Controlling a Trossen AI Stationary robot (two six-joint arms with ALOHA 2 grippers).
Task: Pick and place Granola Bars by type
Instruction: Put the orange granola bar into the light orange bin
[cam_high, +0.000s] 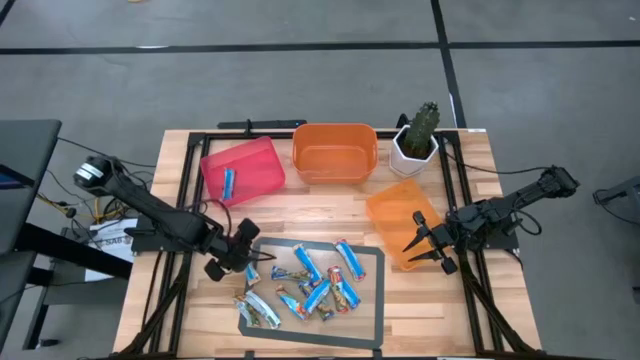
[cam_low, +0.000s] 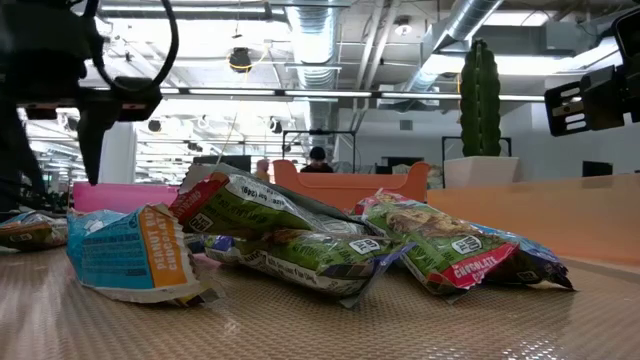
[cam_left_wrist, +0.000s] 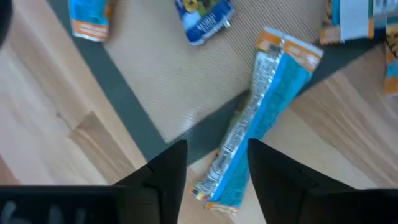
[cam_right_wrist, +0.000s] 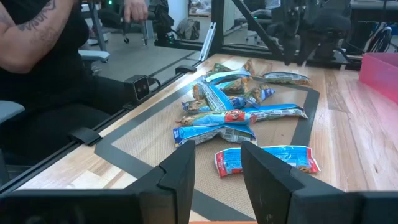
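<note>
Several granola bars (cam_high: 315, 285), mostly in blue wrappers and some in green, lie scattered on a dark-edged mat (cam_high: 372, 300); the low view shows them as a heap (cam_low: 300, 240). One blue bar (cam_high: 228, 182) lies in the pink bin (cam_high: 242, 168). My left gripper (cam_high: 238, 256) is open at the mat's far left corner, its fingers on either side of a blue bar (cam_left_wrist: 261, 118) that lies across the mat's edge. My right gripper (cam_high: 412, 243) hangs open and empty over the light-orange tray (cam_high: 400, 222). My left gripper (cam_left_wrist: 214, 155) comes from above, pointing down, its fingers (cam_left_wrist: 168, 165) standing on either side of the blue bar's near end (cam_left_wrist: 227, 177). The bar lies flat, partly on the mat and partly on the wood. Whether the fingers touch it, I cannot tell.
An orange bin (cam_high: 335, 152) stands at the far edge between the pink bin and a cactus in a white pot (cam_high: 418, 140). A black frame (cam_high: 180, 200) runs around the table. A person (cam_right_wrist: 37, 43) sits beyond the table's near side.
</note>
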